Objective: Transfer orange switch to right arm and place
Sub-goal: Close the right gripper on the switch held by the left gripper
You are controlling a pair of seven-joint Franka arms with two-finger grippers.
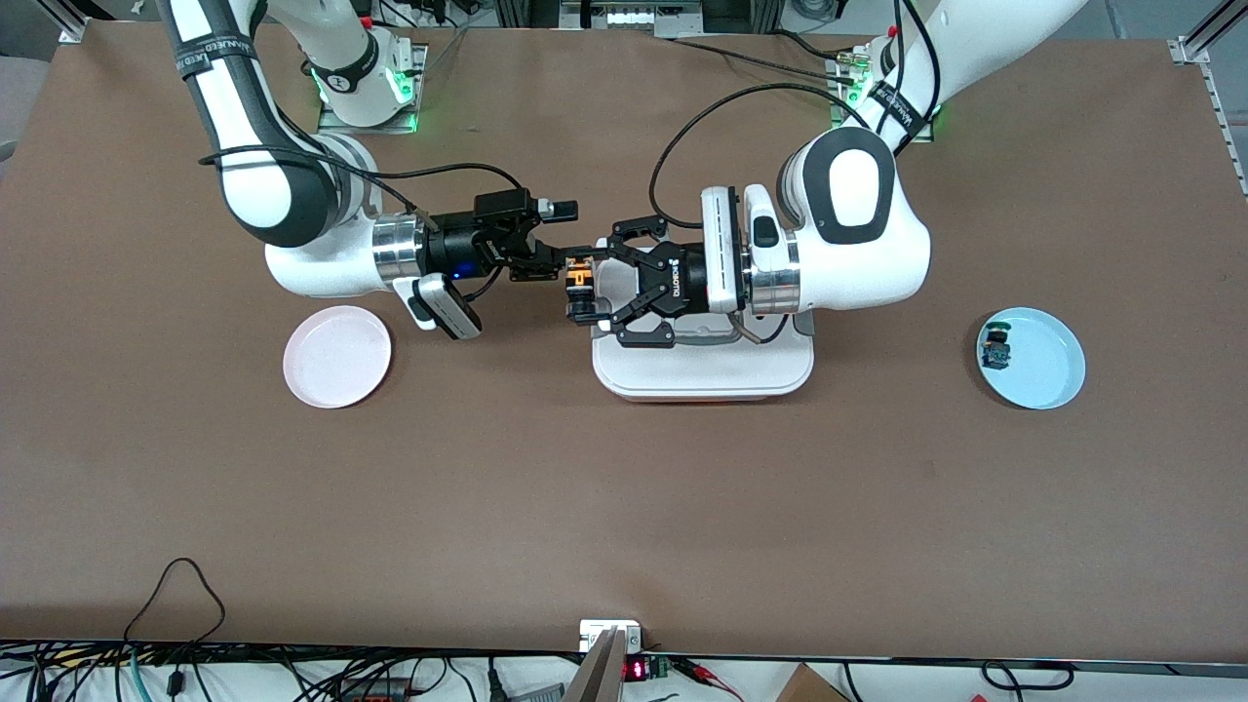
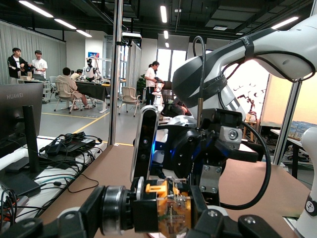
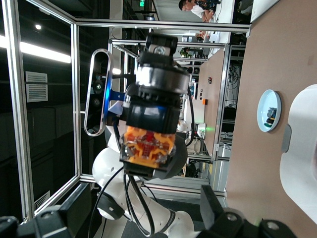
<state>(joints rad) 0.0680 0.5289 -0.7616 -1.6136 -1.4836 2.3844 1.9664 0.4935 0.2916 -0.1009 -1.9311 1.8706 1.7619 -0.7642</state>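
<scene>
Two Franka arms meet in mid-air above the middle of the brown table point(image 1: 624, 507), their wrists turned level and their grippers pointing at each other. The orange switch point(image 1: 579, 288) hangs between them, over the table just beside the white tray point(image 1: 702, 375) at that tray's edge toward the right arm's end. The left gripper point(image 1: 612, 285) — the wide black claw on the nearly all-white arm — is clamped on the switch, its fingers point(image 1: 626, 234) spread to either side of the small black-and-orange body. In the left wrist view the switch point(image 2: 168, 210) sits pinched close to the lens, orange parts and bare contacts showing. The right gripper point(image 1: 575, 255), slim and black on the arm with dark lettered segments, has its tips right at the switch; its fingers are open, not closed on the part. The right wrist view looks straight at the switch point(image 3: 147, 145), orange face forward, held at the end of the left gripper point(image 3: 148, 163), with the right arm's own fingertips point(image 3: 223, 218) apart at the frame's edge. On the table, a pink dish point(image 1: 337, 356) lies toward the right arm's end, and a light blue dish point(image 1: 1048, 366) toward the left arm's end holds a small blue-and-green switch point(image 1: 996, 348).
</scene>
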